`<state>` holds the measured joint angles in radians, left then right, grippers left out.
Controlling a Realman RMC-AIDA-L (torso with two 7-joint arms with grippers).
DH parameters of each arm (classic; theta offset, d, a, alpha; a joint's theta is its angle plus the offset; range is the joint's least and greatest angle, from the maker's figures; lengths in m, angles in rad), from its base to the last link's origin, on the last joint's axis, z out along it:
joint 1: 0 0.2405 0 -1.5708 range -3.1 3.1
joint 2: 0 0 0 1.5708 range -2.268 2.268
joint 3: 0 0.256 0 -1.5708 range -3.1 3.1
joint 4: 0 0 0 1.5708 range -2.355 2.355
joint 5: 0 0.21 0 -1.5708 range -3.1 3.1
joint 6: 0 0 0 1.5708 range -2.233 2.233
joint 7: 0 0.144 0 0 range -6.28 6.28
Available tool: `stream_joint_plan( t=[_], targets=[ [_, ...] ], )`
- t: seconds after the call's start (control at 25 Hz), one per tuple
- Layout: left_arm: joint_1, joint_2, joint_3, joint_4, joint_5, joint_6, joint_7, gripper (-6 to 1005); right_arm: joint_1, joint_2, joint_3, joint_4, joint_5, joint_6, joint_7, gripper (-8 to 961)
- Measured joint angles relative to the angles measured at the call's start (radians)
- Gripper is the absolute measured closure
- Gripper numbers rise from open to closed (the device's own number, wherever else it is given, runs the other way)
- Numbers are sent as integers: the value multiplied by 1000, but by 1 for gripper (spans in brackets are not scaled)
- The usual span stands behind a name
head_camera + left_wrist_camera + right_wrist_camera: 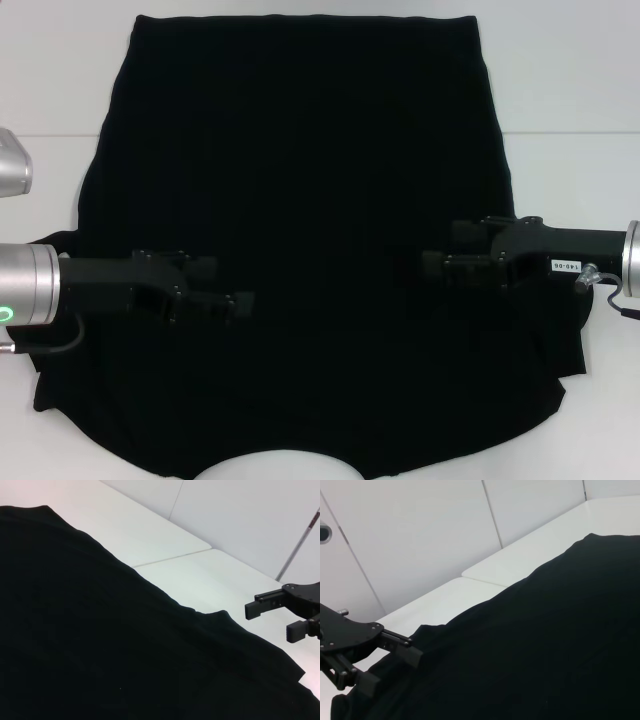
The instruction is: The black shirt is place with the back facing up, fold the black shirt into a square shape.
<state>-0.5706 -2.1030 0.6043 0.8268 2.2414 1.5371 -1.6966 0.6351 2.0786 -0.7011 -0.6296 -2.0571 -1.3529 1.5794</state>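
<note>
Black shirt (300, 200) flat, both grippers above.

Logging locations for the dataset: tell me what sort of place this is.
Probably a lab or robot test cell, not a home: plain white tabletops butted together, bare white wall panels behind, and only the black shirt laid flat between the left gripper and right gripper.

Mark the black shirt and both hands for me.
black shirt (300, 180): head view, middle of the flat back panel.
left hand (238, 303): head view, between its fingertips.
right hand (432, 267): head view, between its fingertips.
</note>
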Motion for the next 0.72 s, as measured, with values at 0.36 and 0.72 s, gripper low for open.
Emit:
stream_joint_plan(
  t=[0.36,0.72],
  targets=[
    [0,-2,-1,0,0,0,0,74,5,0,1,-2,0,0,4,104],
    [4,21,-37,46,12,-11,-222,83,61,-45,-1,-15,-25,61,328,109]
  ],
)
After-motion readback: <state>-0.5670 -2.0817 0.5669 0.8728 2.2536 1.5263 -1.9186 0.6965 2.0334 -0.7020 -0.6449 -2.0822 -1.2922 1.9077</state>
